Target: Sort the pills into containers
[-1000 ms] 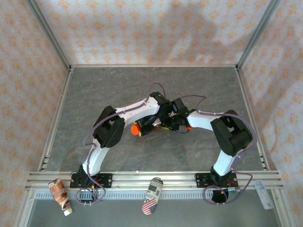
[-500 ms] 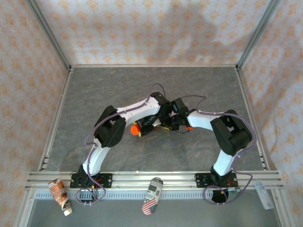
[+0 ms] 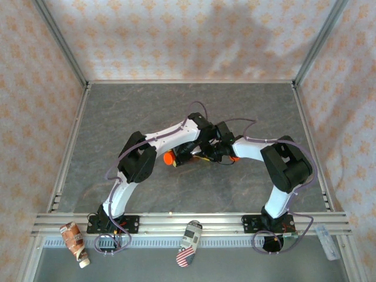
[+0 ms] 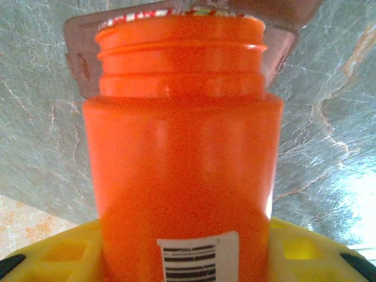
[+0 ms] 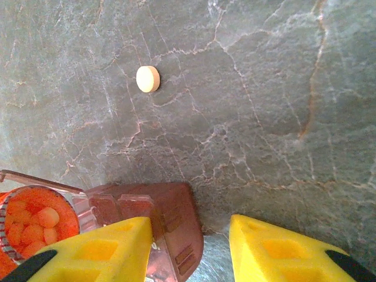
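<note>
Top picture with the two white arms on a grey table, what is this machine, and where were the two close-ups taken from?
Those are two robot arms, the left arm and the right arm, bolted at the near edge of a grey table; a fixed camera looks down on them. The other pictures come from a small camera on each wrist. The left wrist view shows that arm's yellow jaws shut on an open orange bottle, its mouth at a red-brown box. The right wrist view shows that arm's jaws open near the box, pills inside the bottle, and one loose pill on the table.
</note>
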{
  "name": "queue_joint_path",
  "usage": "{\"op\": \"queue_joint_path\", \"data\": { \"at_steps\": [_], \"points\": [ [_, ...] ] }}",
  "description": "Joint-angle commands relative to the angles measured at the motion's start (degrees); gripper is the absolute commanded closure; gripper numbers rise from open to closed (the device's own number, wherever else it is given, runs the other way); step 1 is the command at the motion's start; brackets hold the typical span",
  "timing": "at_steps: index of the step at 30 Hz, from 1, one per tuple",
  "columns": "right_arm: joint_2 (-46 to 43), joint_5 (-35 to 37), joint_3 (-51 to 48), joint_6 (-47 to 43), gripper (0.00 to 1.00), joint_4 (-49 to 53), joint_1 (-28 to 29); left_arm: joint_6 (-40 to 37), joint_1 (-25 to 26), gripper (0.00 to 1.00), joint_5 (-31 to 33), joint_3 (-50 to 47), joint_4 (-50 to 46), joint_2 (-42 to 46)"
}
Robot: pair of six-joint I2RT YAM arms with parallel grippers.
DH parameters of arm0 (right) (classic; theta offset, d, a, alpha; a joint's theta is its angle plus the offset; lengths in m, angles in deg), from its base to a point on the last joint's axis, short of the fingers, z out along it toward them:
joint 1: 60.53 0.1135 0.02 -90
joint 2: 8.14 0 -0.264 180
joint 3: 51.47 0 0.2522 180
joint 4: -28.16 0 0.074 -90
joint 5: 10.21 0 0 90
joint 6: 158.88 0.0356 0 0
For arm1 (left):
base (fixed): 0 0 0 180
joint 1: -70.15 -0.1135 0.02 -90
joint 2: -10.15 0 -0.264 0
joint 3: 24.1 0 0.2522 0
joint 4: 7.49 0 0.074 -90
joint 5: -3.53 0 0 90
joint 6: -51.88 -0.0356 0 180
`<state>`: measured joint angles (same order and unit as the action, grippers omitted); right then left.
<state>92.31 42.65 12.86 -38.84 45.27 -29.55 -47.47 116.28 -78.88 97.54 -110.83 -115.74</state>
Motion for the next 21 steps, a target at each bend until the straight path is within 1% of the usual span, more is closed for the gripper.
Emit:
{"op": "queue_joint_path", "data": {
  "at_steps": [1, 4, 10, 16, 18, 21],
  "points": [
    [2.25, 4.01, -1.43, 0.52, 0.60, 1.83, 1.45, -0.84, 0.74, 1.00, 1.42, 1.13, -0.61, -1.93],
    [2.23, 4.01, -1.51, 0.56, 0.60, 1.82, 1.45, -1.06, 1.08, 1.00, 3.02, 0.78, -0.69, -2.76],
    [2.20, 3.90, -1.75, 0.47, 0.61, 1.74, 1.49, -1.12, 1.69, 1.00, 3.84, -0.35, -0.70, -3.05],
    [2.42, 3.84, -1.77, 0.49, 0.61, 1.56, 1.50, -1.29, 1.93, 1.00, 4.28, -2.32, -0.50, -2.47],
    [2.49, 3.84, -1.70, 0.41, 0.61, 1.55, 1.45, -1.39, 1.90, 1.00, 3.27, -2.67, -0.24, -2.61],
    [2.49, 3.76, -1.61, 0.46, 0.61, 1.53, 1.45, -1.38, 1.99, 1.00, 3.39, -2.62, -0.18, -3.41]
  ]
}}
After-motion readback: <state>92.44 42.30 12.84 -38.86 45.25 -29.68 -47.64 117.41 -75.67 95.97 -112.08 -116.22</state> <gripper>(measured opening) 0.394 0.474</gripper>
